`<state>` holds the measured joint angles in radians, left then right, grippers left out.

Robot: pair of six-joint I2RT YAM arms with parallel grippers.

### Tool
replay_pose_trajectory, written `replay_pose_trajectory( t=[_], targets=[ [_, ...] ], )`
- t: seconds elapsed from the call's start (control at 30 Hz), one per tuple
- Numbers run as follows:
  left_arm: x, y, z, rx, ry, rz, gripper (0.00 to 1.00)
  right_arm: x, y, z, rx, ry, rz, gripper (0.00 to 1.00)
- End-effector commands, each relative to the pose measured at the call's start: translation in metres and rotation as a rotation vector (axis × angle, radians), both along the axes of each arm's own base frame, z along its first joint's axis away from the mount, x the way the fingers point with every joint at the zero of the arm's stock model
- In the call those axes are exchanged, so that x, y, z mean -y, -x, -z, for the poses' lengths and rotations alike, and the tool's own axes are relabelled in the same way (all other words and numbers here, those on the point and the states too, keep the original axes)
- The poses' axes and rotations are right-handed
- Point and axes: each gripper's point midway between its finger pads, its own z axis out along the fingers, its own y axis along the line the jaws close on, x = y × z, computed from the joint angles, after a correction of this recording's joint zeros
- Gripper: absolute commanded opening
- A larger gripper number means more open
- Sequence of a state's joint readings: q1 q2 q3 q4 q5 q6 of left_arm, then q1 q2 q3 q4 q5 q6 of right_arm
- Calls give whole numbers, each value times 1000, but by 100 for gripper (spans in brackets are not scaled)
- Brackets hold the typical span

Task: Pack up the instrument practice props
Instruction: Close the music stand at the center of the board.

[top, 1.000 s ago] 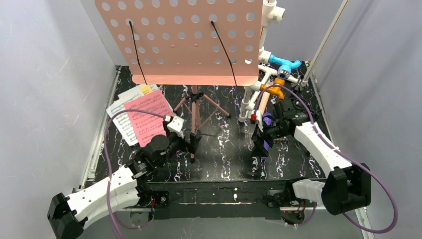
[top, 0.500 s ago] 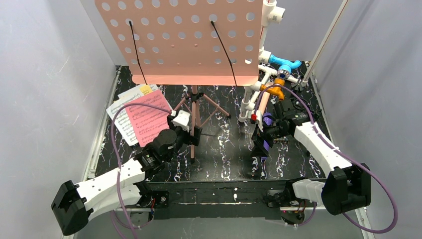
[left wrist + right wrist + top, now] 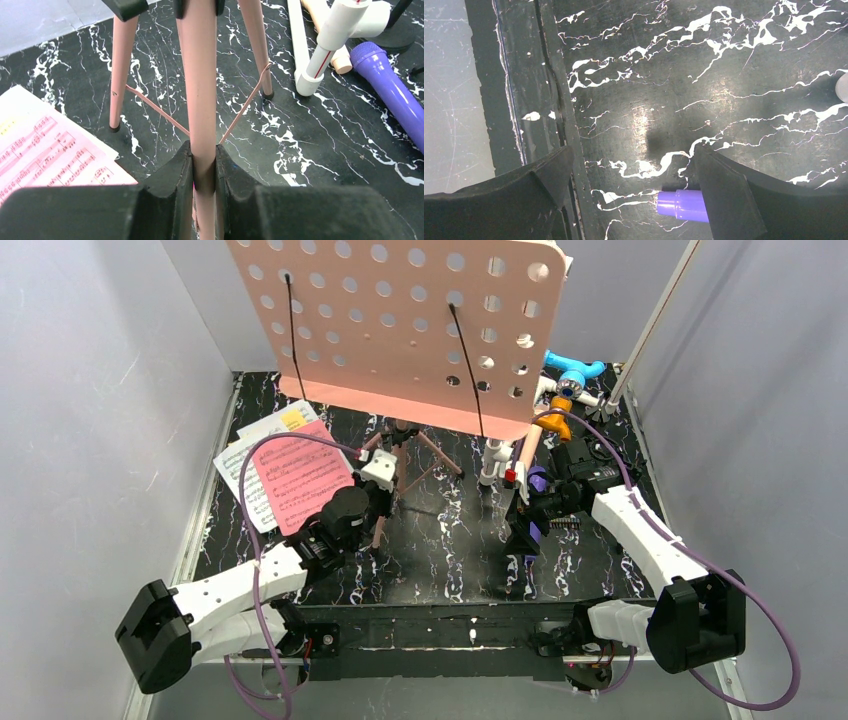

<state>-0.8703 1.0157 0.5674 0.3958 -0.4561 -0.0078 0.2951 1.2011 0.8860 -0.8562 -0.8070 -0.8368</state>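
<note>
The left gripper (image 3: 204,165) is clamped on the front leg (image 3: 199,75) of the pink sheet-music holder (image 3: 400,320), both black fingers pressed flat against the leg low down, just under the point where the thin braces meet behind it. The holder stands near the middle of the bench (image 3: 450,550), toward the far edge. Its perforated desk is tilted, so its lower edge slopes down to the right. The other two folding legs (image 3: 119,75) show in the left wrist view, feet on the black marbled top.

The printed music pages (image 3: 240,475) lie at the far left corner of the bench with the pink folder (image 3: 300,480) on top of them, just left of the left gripper.

The right gripper (image 3: 631,165) hangs over the right half of the bench with its jaws spread wide and nothing between the pads. The end of the purple microphone (image 3: 681,205) lies on the bench beside the inner face of one finger; whether they touch is hard to tell. In the left wrist view the microphone lies flat next to the foot of the white pipe frame (image 3: 325,50), and the beige microphone (image 3: 327,35) lies just behind that pipe.
</note>
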Motion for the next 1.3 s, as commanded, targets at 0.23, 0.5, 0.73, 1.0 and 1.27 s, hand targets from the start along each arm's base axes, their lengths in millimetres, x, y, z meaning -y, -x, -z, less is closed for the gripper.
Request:
replay_pose_trajectory(
  t=[0.23,0.5,0.73,1.0,1.27],
  targets=[
    [13,-4,-76,196,88,100,0,-4,-4,-14,64,-17,-37,100],
    [10,13,-71,127,257,138,0,-21,-19,-44,88,-98,-78,100],
    [10,28,-63,69,339,172,0,-33,-20,-56,85,-133,-124,100],
    [11,38,-69,75,357,223,0,-40,-13,-55,77,-132,-162,100],
    [24,50,-74,41,362,315,0,-41,-6,-50,77,-128,-176,100]
  ],
)
